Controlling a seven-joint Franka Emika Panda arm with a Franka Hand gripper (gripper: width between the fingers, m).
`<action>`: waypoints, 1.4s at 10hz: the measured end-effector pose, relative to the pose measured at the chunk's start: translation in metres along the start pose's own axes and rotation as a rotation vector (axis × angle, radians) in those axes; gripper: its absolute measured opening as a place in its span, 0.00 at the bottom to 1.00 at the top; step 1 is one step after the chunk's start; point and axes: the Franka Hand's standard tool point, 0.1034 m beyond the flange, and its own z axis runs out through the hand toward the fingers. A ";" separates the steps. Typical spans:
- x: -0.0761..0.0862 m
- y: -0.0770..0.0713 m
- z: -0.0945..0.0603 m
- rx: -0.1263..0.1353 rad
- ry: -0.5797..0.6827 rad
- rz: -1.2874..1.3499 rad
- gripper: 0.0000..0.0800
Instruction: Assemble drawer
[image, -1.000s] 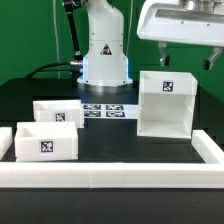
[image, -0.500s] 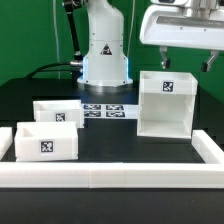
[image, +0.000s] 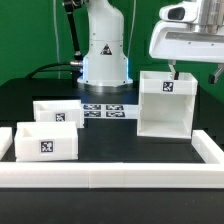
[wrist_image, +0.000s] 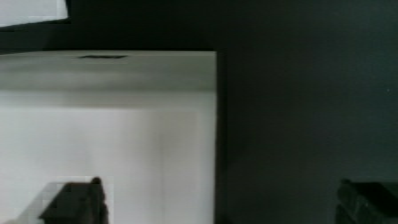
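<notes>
**Exterior view.** Casing (image: 163, 103) stands upright toward the tabletop's (image: 110, 150) edge at the exterior view's right. Front tray (image: 45, 140) and rear tray (image: 57, 113) sit near the opposite edge. The jaws hang open astride one wall of the casing, at its top edge.

**Wrist view.** The casing (wrist_image: 107, 130) lies below, with the jaws spread wide and empty.

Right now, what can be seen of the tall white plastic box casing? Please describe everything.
The tall white plastic box casing stands upright on the black table, at the exterior view's right. It looks smooth and hollow, with plain walls and one black-and-white square tag near its top. Only the table is seen touching it. Nothing grips it: the open gripper straddles one wall at its top edge.
</notes>
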 end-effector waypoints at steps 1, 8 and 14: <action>0.000 0.001 0.001 0.000 -0.002 -0.006 0.81; 0.003 0.004 0.001 0.002 0.000 -0.027 0.05; 0.014 0.023 -0.001 0.014 0.000 -0.120 0.05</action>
